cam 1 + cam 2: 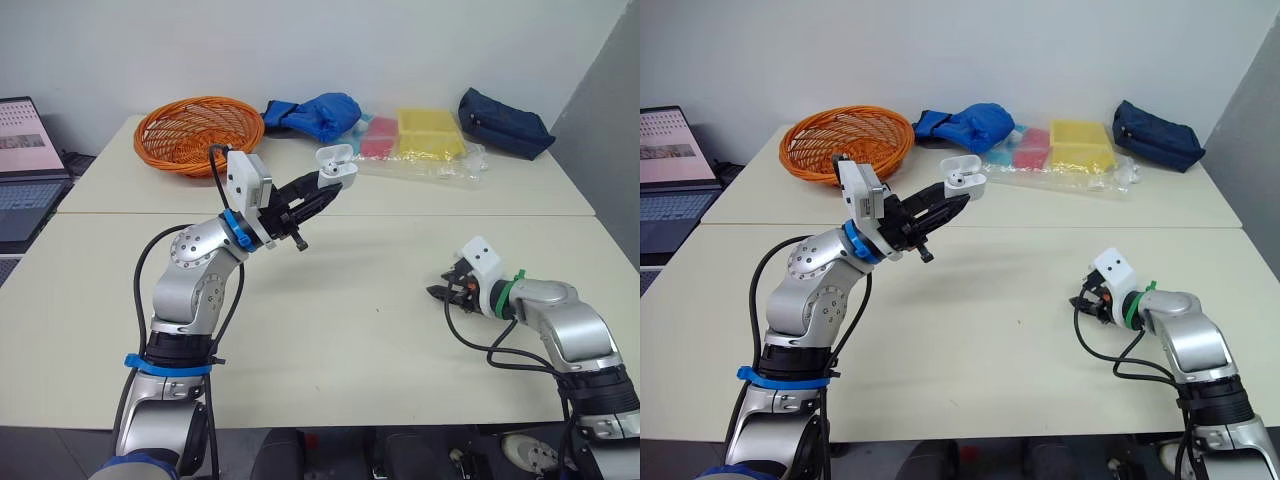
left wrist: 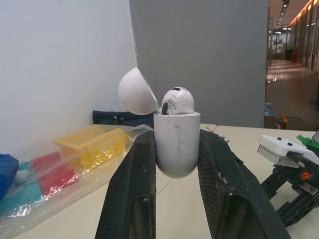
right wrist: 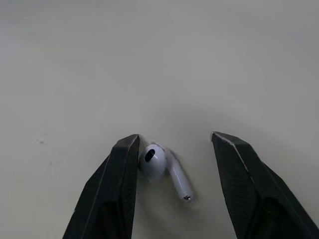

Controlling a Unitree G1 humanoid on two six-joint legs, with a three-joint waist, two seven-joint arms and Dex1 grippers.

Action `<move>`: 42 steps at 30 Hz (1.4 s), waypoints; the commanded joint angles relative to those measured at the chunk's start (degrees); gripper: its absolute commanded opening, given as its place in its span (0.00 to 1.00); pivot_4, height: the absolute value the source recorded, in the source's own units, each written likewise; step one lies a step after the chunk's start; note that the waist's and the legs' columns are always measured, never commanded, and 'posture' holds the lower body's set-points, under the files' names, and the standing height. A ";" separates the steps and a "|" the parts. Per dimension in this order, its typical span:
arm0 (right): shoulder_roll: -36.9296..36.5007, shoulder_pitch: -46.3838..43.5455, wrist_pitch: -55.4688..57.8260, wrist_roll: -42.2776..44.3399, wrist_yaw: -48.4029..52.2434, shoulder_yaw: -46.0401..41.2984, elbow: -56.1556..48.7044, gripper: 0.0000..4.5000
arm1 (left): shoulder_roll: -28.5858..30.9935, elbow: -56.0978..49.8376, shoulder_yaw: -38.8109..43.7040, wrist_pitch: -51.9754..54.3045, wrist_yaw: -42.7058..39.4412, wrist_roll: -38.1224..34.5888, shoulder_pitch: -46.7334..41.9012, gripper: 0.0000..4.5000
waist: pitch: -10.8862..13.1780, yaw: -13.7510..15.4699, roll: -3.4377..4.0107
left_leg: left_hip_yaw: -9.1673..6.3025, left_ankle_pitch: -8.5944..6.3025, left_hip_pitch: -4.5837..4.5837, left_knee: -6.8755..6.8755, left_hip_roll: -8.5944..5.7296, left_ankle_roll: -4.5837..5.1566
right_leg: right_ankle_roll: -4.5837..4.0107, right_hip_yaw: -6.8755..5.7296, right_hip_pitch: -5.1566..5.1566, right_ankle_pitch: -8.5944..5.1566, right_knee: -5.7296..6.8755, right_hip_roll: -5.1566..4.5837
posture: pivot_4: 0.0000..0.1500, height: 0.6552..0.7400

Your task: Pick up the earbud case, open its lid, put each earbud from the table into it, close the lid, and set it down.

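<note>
My left gripper [image 1: 322, 190] is raised above the table's middle, shut on the white earbud case [image 2: 176, 142]. The case's lid [image 2: 137, 92] is flipped open and one earbud [image 2: 177, 101] sits in it. The case [image 1: 337, 164] is held up near the far table's edge. My right gripper [image 3: 174, 154] is low over the table at the right, open, with its fingers either side of a second white earbud [image 3: 162, 167] lying on the tabletop. That earbud touches one finger [image 3: 122, 169]. In the head views the right gripper [image 1: 441, 291] hides this earbud.
An orange wicker basket [image 1: 197, 131] stands at the back left. A blue cloth bundle [image 1: 315, 113], plastic-wrapped red and yellow packs [image 1: 420, 137] and a dark blue pouch [image 1: 503, 124] lie along the back. A laptop [image 1: 25, 165] sits at far left.
</note>
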 commanded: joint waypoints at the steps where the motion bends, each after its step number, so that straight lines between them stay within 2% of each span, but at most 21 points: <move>1: -1.06 -1.18 1.43 0.31 -0.24 0.61 -1.46 0.52 | -0.03 -0.98 0.40 -1.03 -0.19 -0.37 -0.79 0.18 | 0.00 0.00 0.00 | -0.01 0.00 0.00 -0.01 0.00 0.00 | 0.00 -0.01 0.00 0.00 0.00 0.00 | 1.00 1.00; 12: -8.45 7.79 -2.38 4.66 4.10 -3.08 -11.23 0.52 | 0.84 -3.49 0.89 -0.27 0.50 -0.69 1.36 0.18 | 0.01 0.05 -0.01 | -0.11 0.00 -0.28 -0.03 0.00 0.00 | 0.01 -0.03 -0.13 -0.01 -0.19 -0.01 | 1.00 1.00; 21: -5.65 1.58 -5.66 3.14 1.60 -0.08 -4.80 0.52 | 0.37 -2.57 0.29 -0.25 0.28 -0.61 -0.10 0.18 | 0.01 -0.02 -0.01 | -0.17 0.00 -0.23 0.00 0.00 0.00 | 0.00 -0.05 -0.14 0.00 -0.07 0.02 | 1.00 1.00; 36: -8.74 0.26 -9.38 0.96 7.00 6.50 -0.14 0.52 | 0.85 -3.05 0.73 -0.04 -0.16 -0.90 0.45 0.18 | 0.01 0.03 -0.01 | -0.22 0.00 -0.37 0.00 0.00 0.00 | 0.01 -0.05 -0.19 0.00 -0.17 0.00 | 1.00 1.00; 39: -8.27 -0.43 -9.80 0.82 7.29 6.94 1.28 0.40 | 0.64 -3.20 0.50 -0.06 0.07 -0.83 0.41 0.18 | 0.01 0.03 -0.01 | -0.20 0.00 -0.36 0.01 0.00 0.00 | 0.01 -0.05 -0.19 0.00 -0.17 0.00 | 1.00 1.00; 42: -8.50 -1.46 -10.97 0.14 8.56 8.20 4.02 0.17 | 0.48 -2.98 0.55 -0.16 0.30 -0.80 0.24 0.18 | 0.01 0.02 -0.01 | -0.21 0.00 -0.35 0.05 0.00 0.00 | 0.01 -0.05 -0.16 0.00 -0.16 0.00 | 1.00 1.00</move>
